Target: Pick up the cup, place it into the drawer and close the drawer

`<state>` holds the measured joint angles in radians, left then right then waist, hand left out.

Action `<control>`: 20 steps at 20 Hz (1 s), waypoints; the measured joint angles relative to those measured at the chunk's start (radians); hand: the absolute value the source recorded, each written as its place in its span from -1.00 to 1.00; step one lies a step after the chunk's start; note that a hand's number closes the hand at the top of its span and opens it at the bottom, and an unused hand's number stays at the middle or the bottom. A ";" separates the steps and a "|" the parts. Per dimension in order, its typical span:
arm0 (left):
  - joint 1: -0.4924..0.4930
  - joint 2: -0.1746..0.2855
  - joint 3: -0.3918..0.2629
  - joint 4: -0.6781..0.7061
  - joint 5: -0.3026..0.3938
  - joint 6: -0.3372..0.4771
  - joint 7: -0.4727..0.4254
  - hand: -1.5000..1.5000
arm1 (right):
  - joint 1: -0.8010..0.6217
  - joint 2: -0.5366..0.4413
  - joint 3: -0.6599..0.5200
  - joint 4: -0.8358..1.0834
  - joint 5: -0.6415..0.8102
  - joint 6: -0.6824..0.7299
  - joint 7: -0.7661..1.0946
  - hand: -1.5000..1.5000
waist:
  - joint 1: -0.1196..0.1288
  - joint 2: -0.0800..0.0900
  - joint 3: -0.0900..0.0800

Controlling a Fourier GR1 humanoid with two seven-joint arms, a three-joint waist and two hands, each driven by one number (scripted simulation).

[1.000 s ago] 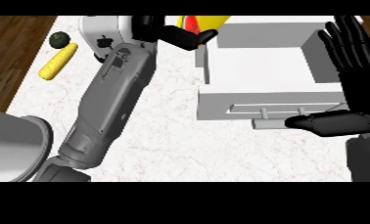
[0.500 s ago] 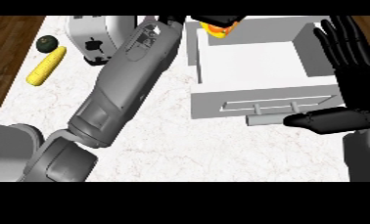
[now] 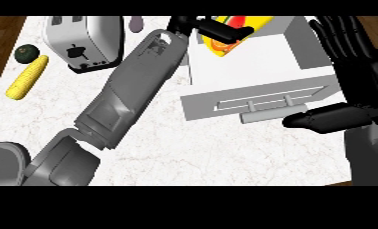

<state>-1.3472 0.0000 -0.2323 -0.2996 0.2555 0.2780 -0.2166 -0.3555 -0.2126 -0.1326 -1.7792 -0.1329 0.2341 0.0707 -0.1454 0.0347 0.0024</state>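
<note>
**Cup held over the open drawer's far corner**

Head view: The left forearm runs from the lower left edge up across the white marbled surface to the left hand. This hand shows at the top middle, over the far left corner of the open white drawer. One straight black finger lies across the cup, a yellow cup with a red and orange patch, and hides its middle. The cup lies tilted within the drawer's outline at that far corner. Whether it touches the drawer's floor cannot be told.

The drawer is pulled out toward the robot, and its grey front panel with a bar handle faces the lower edge.

The right hand rests at the right edge beside the drawer, fingers straight and pointing up, holding nothing. Its thumb reaches left, near the drawer's front.

To the left of the forearm stands a silver toaster. Further left, near the surface's edge, lie an ear of corn and, just above it, a dark green avocado. A small mauve object shows at the top, between the toaster and the left hand.
</note>
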 measured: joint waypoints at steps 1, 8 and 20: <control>0.009 0.000 -0.015 0.007 0.004 -0.002 -0.003 1.00 | -0.008 0.001 0.005 0.003 -0.002 0.004 -0.003 -1.00 | -0.011 0.003 0.000; 0.055 0.000 -0.071 -0.001 0.069 -0.018 -0.042 -1.00 | -0.050 0.012 0.034 0.017 -0.028 0.035 -0.002 -1.00 | -0.054 0.016 -0.001; 0.082 0.000 -0.016 -0.100 0.283 -0.023 -0.217 -1.00 | -0.052 -0.038 0.224 0.033 -0.160 0.323 0.075 1.00 | -0.037 0.006 -0.003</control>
<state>-1.2649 0.0000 -0.2484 -0.3991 0.5388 0.2550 -0.4338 -0.4072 -0.2507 0.0917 -1.7463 -0.2928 0.5575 0.1454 -0.1819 0.0408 -0.0003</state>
